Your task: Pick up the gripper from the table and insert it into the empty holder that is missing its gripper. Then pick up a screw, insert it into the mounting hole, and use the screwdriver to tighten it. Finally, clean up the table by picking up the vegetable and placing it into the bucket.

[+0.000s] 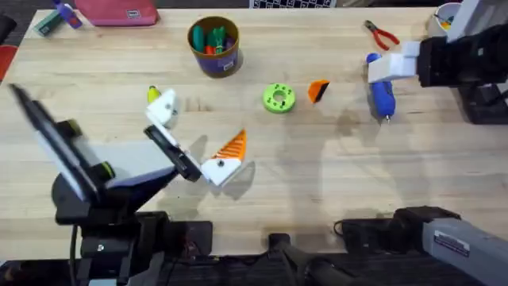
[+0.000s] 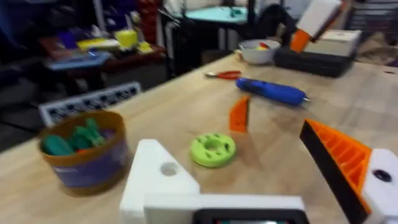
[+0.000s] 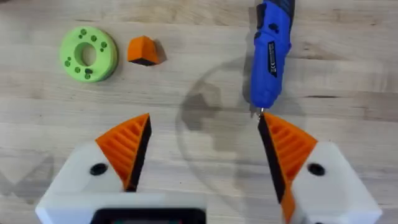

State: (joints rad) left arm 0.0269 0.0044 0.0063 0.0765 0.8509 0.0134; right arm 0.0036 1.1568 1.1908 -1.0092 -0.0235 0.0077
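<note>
So the left arm stretches low across the table [image 1: 317,175], its left claw [image 1: 194,143] spread wide, one finger a bare white empty holder [image 1: 163,109] with no orange tip. The right claw [image 3: 202,155] is spread too, hovering over the screwdriver [image 1: 382,95]. The bucket [image 1: 214,46] sits at the back, and the little orange gripper [image 1: 318,90] lies beside the green disc [image 1: 279,98].
</note>
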